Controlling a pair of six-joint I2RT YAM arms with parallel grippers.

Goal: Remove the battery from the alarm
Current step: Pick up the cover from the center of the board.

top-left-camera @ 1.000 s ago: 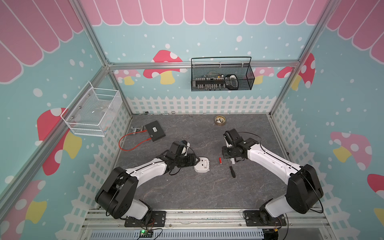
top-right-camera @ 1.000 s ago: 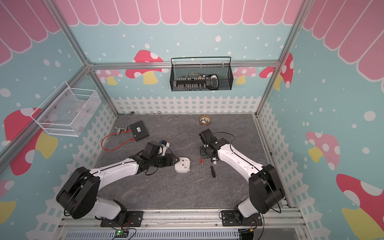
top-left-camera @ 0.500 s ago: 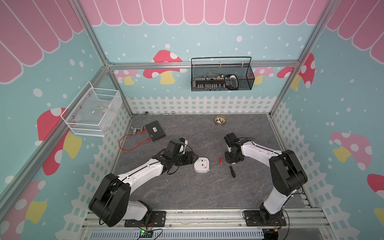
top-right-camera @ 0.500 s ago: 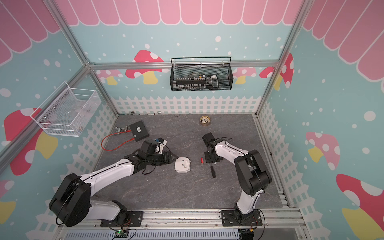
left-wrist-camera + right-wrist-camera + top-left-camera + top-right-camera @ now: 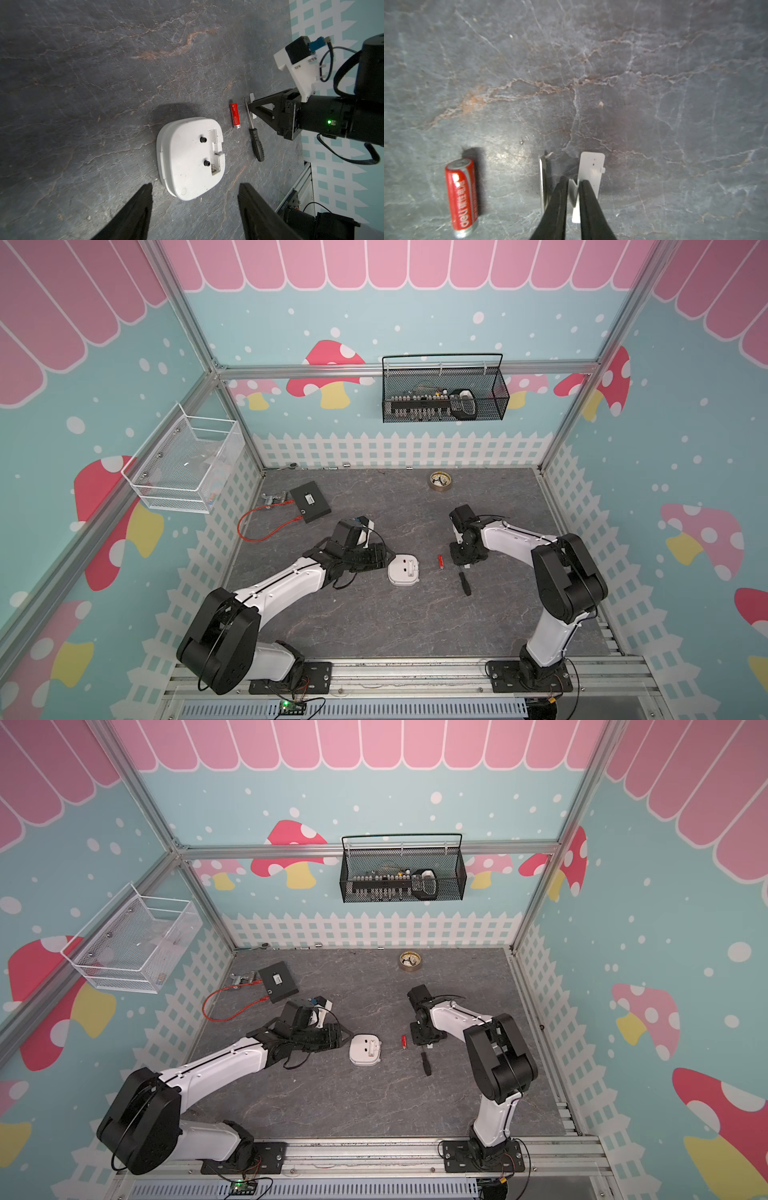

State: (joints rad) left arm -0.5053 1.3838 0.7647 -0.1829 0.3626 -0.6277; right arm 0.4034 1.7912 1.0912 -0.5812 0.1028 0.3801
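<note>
Battery (image 5: 440, 561): out, laid at 3 o'clock of the alarm (image 5: 403, 570).
Compartment (image 5: 217, 153): found empty.
Left gripper (image 5: 382, 562): spread wide, empty.
Right gripper (image 5: 573, 185): narrow over the cover (image 5: 592, 166); grip cannot be told.
Remaining: nothing judged outstanding.

This looks like a robot lab's test cell. An aluminium frame (image 5: 195, 335) boxes in a slate-print table (image 5: 374, 622). A left arm (image 5: 286, 585) and a right arm (image 5: 511, 537) are bolted to a front rail (image 5: 415, 670). Mushroom-print walls (image 5: 415, 323) carry a black basket (image 5: 494, 406) and a white basket (image 5: 174, 485).
</note>
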